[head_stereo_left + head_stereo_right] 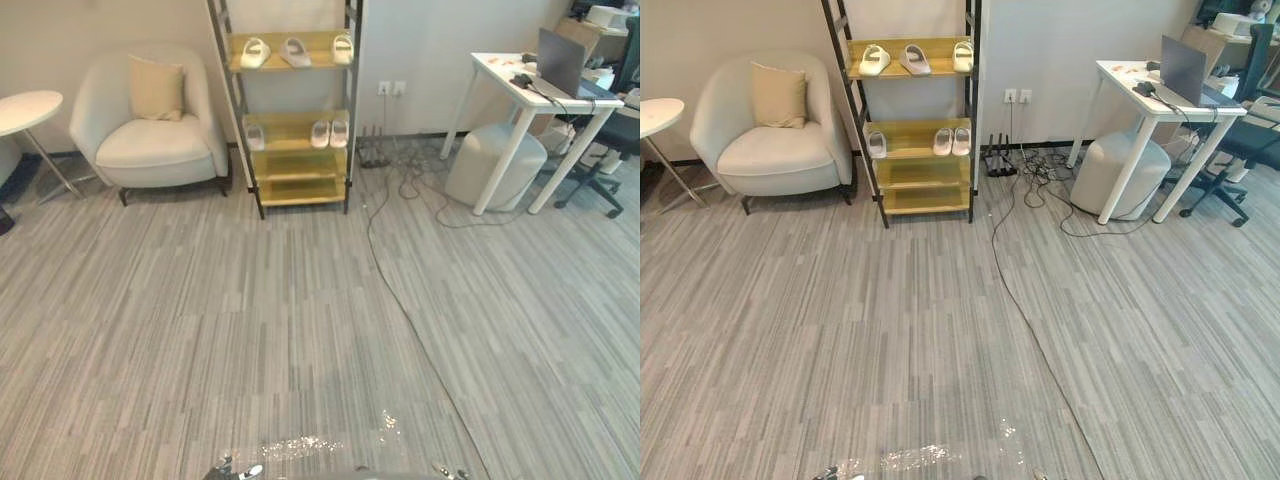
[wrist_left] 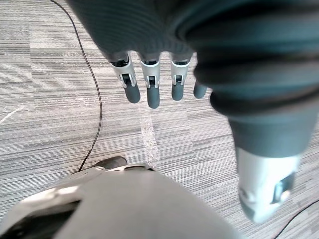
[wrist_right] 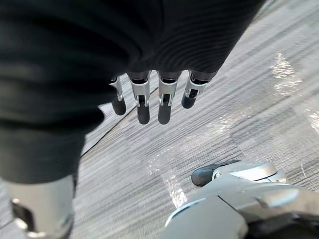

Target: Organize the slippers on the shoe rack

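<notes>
Grey striped carpet (image 1: pixel 250 330) runs from where the robot stands to the far wall, and against that wall stands the shoe rack (image 1: pixel 298 165), a dark frame with yellow wooden shelves. Every slipper I can make out sits on it. On the top shelf there are three: the left slipper (image 1: pixel 254 52) and the middle slipper (image 1: pixel 295 51) lie askew and lean toward each other, while the right slipper (image 1: pixel 343 48) sits straight by the post. One shelf down, a lone slipper (image 1: pixel 255 137) rests at the left end, well apart from a neat pair (image 1: pixel 329 133) placed side by side at the right. The two lower shelves hold nothing. To my eye the gathering is done and the tidying is not: the crooked ones up top want squaring and matching into pairs, and the lone one wants its partner beside it. The robot is well back from the rack, so I judge it must walk up before it can reach any shelf. Its left hand (image 2: pixel 151 84) hangs over the carpet with fingers straight and loose, gripping nothing, and its right hand (image 3: pixel 164 99) hangs the same way, fingers apart and bare. Left of the rack is a cream armchair (image 1: pixel 150 140) with a cushion (image 1: pixel 155 88) and a small round table (image 1: pixel 28 108). To the right stand a white desk (image 1: pixel 530 85) with a laptop (image 1: pixel 560 60) and a grey stool (image 1: pixel 495 160) beneath it.
</notes>
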Robot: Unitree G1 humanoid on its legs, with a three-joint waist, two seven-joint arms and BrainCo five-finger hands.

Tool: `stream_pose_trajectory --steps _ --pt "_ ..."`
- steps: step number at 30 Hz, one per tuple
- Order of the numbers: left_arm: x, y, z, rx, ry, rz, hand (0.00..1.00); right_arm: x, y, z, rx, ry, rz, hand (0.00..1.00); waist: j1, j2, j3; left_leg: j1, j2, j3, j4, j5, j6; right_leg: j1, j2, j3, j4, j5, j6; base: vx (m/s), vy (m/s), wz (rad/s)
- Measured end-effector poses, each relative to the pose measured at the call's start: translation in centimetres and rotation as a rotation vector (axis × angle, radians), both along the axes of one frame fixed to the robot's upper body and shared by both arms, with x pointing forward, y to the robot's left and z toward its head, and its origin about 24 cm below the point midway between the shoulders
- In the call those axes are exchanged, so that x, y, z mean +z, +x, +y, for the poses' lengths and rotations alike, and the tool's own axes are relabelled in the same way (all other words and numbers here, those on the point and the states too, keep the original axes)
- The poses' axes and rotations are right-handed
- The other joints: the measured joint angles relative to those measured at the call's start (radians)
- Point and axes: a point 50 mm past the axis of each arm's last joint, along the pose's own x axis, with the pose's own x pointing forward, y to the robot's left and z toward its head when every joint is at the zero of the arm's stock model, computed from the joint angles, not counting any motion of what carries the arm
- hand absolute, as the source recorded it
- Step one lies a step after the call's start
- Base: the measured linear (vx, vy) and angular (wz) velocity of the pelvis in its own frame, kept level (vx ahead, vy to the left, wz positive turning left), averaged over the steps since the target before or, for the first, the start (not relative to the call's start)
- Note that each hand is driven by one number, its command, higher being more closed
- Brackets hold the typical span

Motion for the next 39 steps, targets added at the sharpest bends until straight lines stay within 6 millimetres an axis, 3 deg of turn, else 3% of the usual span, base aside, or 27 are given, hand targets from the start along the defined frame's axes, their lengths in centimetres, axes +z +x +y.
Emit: stream_pose_trajectory --steps 17,23,26,27,30,32,34,36,38,39 --pt "0.2 1.7 -0.1 -0.021 0.003 -0.036 0.0 0.6 4.6 0.9 0.073 -0.007 -0.099 0.0 0.001 -0.002 0.051 0.051 -0.002 -0.016 -0.046 0.019 -0.029 0.057 -0.001 -0.091 -0.037 -0.001 0.025 0.04 -0.035 0.09" --pt "0.4 2.3 0.0 -0.036 0.01 -0.052 0.0 0.7 6.0 2.5 0.125 0.026 -0.134 0.0 0.005 -0.01 0.069 0.044 0.0 -0.021 -0.032 0.022 -0.035 0.059 -0.002 -0.097 -0.034 -0.001 0.023 -0.04 -0.043 0.05" --pt "0.8 3.2 0.9 -0.04 0.035 -0.083 0.0 0.7 6.4 3.1 0.151 0.042 -0.144 0.0 0.012 -0.052 0.098 -0.091 0.006 0.009 0.255 -0.046 -0.07 0.058 -0.036 -0.102 -0.016 -0.046 -0.002 -0.1 -0.044 0.14" --pt "0.8 3.4 0.8 -0.036 0.032 -0.088 0.0 0.7 6.6 3.0 0.16 0.036 -0.147 0.0 0.013 -0.038 0.108 -0.146 0.038 0.028 0.387 -0.084 -0.076 0.06 -0.028 -0.106 -0.013 -0.063 -0.006 -0.1 -0.04 0.01" --pt "0.8 3.6 0.4 0.0 0.014 -0.104 0.0 0.9 6.7 2.0 0.171 0.009 -0.151 0.0 0.016 -0.007 0.129 -0.266 0.124 0.077 0.699 -0.079 -0.079 0.086 -0.01 -0.091 0.011 -0.103 -0.014 -0.02 -0.011 -0.08" --pt "0.8 3.8 0.2 0.025 0.017 -0.116 0.0 1.1 6.8 1.4 0.171 -0.008 -0.153 0.0 0.019 0.007 0.133 -0.322 0.161 0.089 0.805 -0.127 -0.032 0.093 -0.02 -0.073 0.027 -0.125 -0.016 0.07 0.065 -0.15" --pt "0.9 3.9 0.3 0.029 0.019 -0.123 0.0 1.2 6.9 0.9 0.171 -0.026 -0.152 0.0 0.025 0.005 0.137 -0.367 0.17 0.091 0.744 -0.16 -0.036 0.089 -0.056 -0.047 0.036 -0.135 -0.006 0.12 0.136 -0.27" --pt "0.9 4.0 0.3 0.028 0.02 -0.125 0.0 1.2 6.5 0.4 0.165 -0.045 -0.132 0.0 0.028 0.003 0.139 -0.379 0.156 0.086 0.586 -0.152 -0.046 0.089 -0.1 -0.024 0.038 -0.149 0.017 0.19 0.212 -0.35" --pt "0.7 3.4 -0.2 0.034 0.008 -0.111 0.0 1.2 6.3 -0.1 0.166 -0.058 -0.124 0.0 0.03 0.024 0.129 -0.367 0.158 0.057 0.39 -0.072 -0.072 0.077 -0.124 -0.002 0.055 -0.186 0.083 0.24 0.284 -0.43" --pt "0.7 3.4 0.0 0.034 0.013 -0.108 0.0 1.2 6.2 -0.3 0.166 -0.063 -0.12 0.0 0.031 0.024 0.12 -0.368 0.142 0.06 0.41 -0.066 -0.032 0.077 -0.144 0.007 0.079 -0.208 0.107 0.34 0.318 -0.22"
